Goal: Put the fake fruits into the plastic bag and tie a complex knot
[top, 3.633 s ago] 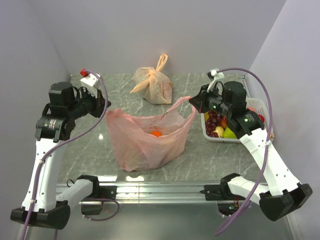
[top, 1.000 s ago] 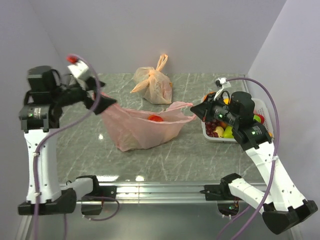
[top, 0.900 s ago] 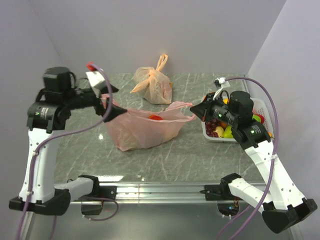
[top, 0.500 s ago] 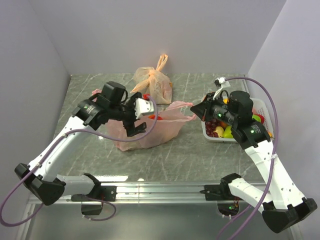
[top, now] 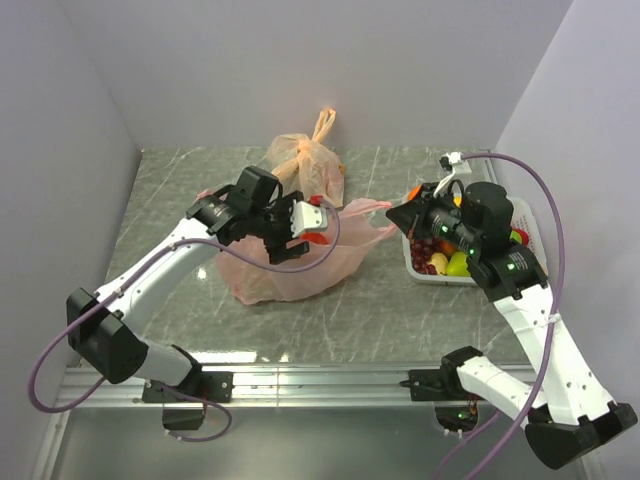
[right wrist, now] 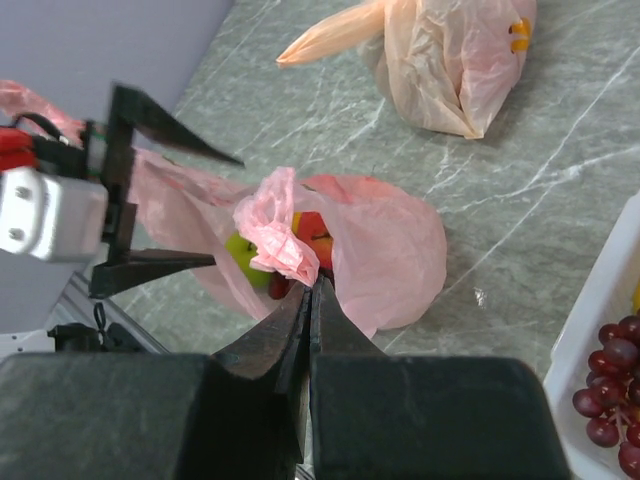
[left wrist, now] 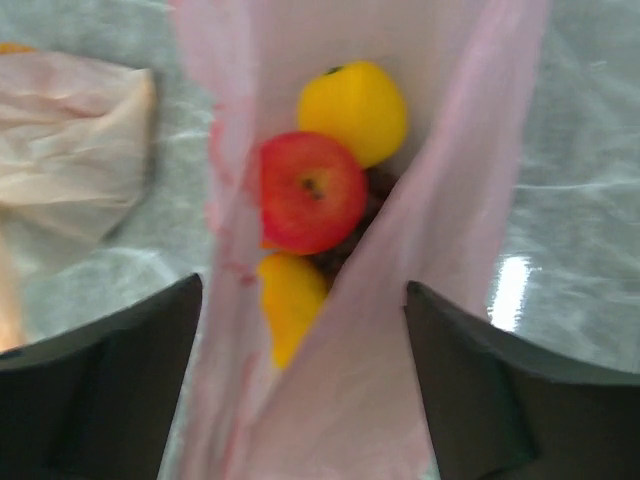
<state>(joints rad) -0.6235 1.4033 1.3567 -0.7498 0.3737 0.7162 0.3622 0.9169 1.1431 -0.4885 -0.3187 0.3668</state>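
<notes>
DESK: What is the right gripper (right wrist: 312,300) doing at the pink plastic bag (top: 290,275)?

PHOTOGRAPHER: It is pinching a crumpled bit of the bag's rim, fingers pressed together on the plastic, and is holding that side up off the marble table (top: 170,200). My reading is that it is lifting the rim so the mouth is gaping for loading.

DESK: And the left gripper (left wrist: 303,292)?

PHOTOGRAPHER: It is hovering over the bag's mouth with its fingers spread wide, gripping nothing, and the opening is sitting between them. It may be lining up on the other side of the rim, but that is a guess.

DESK: Where is the bag lying?

PHOTOGRAPHER: Mid-table, between the two arms, slumping on its side. The pale orange bag (top: 310,170) is standing tied near it at the back.

DESK: Counts?

PHOTOGRAPHER: Two bags and one white basket (top: 437,277). The left wrist view is showing one red apple (left wrist: 312,192) and two yellow fruits (left wrist: 355,110) inside the pink bag. Something dark is wedged among them, too blurred to name. The right wrist view is adding one green fruit (right wrist: 240,255) at the mouth. So at least four fake fruits (right wrist: 315,235) are in. More are waiting in the basket beside the right arm, a grape bunch (top: 428,245) among them, too crowded to count.
</notes>
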